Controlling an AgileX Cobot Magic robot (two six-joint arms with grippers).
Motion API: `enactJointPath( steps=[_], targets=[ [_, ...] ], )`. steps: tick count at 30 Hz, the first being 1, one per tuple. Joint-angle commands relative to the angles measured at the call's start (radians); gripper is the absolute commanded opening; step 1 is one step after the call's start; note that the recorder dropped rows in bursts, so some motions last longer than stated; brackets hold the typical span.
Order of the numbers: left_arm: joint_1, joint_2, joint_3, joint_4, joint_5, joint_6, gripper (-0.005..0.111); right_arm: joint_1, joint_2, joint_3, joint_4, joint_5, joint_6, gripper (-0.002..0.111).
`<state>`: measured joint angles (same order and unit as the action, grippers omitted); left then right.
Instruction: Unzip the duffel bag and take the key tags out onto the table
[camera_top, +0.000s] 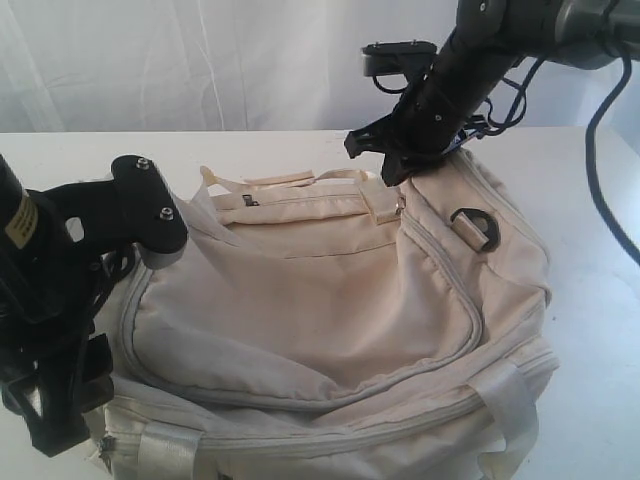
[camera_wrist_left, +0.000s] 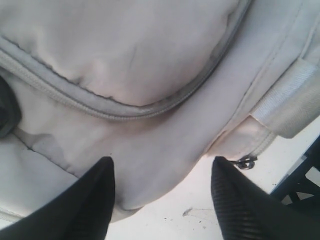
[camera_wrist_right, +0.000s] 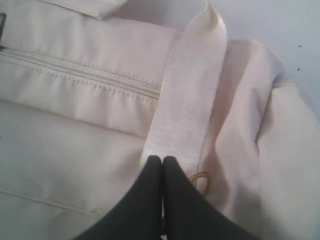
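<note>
**Inspector:** As the large cream fabric duffel bag (camera_top: 320, 300) is examined, where is it found?

**Technician:** It is laid on the wide white matte table (camera_top: 600, 340), and much of the near tabletop is covered by it. Its curved grey zipper (camera_wrist_left: 125, 111) is seen closed along the visible length.

**Inspector:** How is the left gripper (camera_wrist_left: 161, 167) set?

**Technician:** Its two black fingers are held wide apart, and nothing is gripped between them. It is positioned at a corner of the bag, near a small metal zipper pull (camera_wrist_left: 246, 162) that is seen beside the bare tabletop.

**Inspector:** And the right gripper (camera_wrist_right: 162, 161)?

**Technician:** Its fingers are pressed together. The tips are placed against the foot of a shiny cream webbing strap (camera_wrist_right: 187, 100) on the far top side of the bag, near a black D-ring (camera_top: 478, 228). Whether anything is pinched between them cannot be determined.
</note>
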<state>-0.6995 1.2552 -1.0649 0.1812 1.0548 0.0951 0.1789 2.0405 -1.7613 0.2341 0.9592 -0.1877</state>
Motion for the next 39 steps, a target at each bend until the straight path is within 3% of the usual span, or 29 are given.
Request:
enactJointPath(
  steps=[1,4,8,11,15,18,21,31,34,37,39],
  targets=[
    [0.002,-0.011,0.006,-0.015,0.012,-0.010,0.060,-0.001,-0.002,-0.053,0.110,0.006,-0.023,0.000],
    [0.002,-0.011,0.006,-0.015,0.012,-0.012,0.060,0.005,0.000,-0.100,0.174,-0.004,-0.085,0.000],
    [0.002,-0.011,0.006,-0.015,0.012,-0.013,0.060,0.019,0.038,-0.145,0.106,0.010,-0.084,0.005],
    [0.002,-0.011,0.006,-0.017,0.012,-0.013,0.060,0.024,0.078,-0.148,0.080,0.023,-0.068,0.017],
    [0.002,-0.011,0.006,-0.017,0.012,-0.013,0.060,0.024,0.121,-0.148,0.059,0.028,-0.068,0.042],
    [0.002,-0.011,0.006,-0.019,0.012,-0.013,0.060,0.024,0.146,-0.150,-0.038,0.030,-0.010,0.050],
    [0.002,-0.011,0.006,-0.021,0.012,-0.013,0.060,0.024,0.162,-0.150,-0.129,0.030,0.043,0.050],
    [0.002,-0.011,0.006,-0.024,0.012,-0.013,0.060,0.024,0.217,-0.150,-0.093,0.059,0.045,0.046],
    [0.002,-0.011,0.006,-0.024,0.012,-0.013,0.060,0.024,0.213,-0.150,-0.093,0.050,0.057,0.028],
    [0.002,-0.011,0.006,-0.024,0.012,-0.013,0.060,0.024,0.185,-0.165,-0.093,0.029,0.053,0.000],
    [0.002,-0.011,0.006,-0.024,0.012,-0.013,0.060,0.024,0.154,-0.181,-0.089,0.010,0.055,0.000]
  ],
)
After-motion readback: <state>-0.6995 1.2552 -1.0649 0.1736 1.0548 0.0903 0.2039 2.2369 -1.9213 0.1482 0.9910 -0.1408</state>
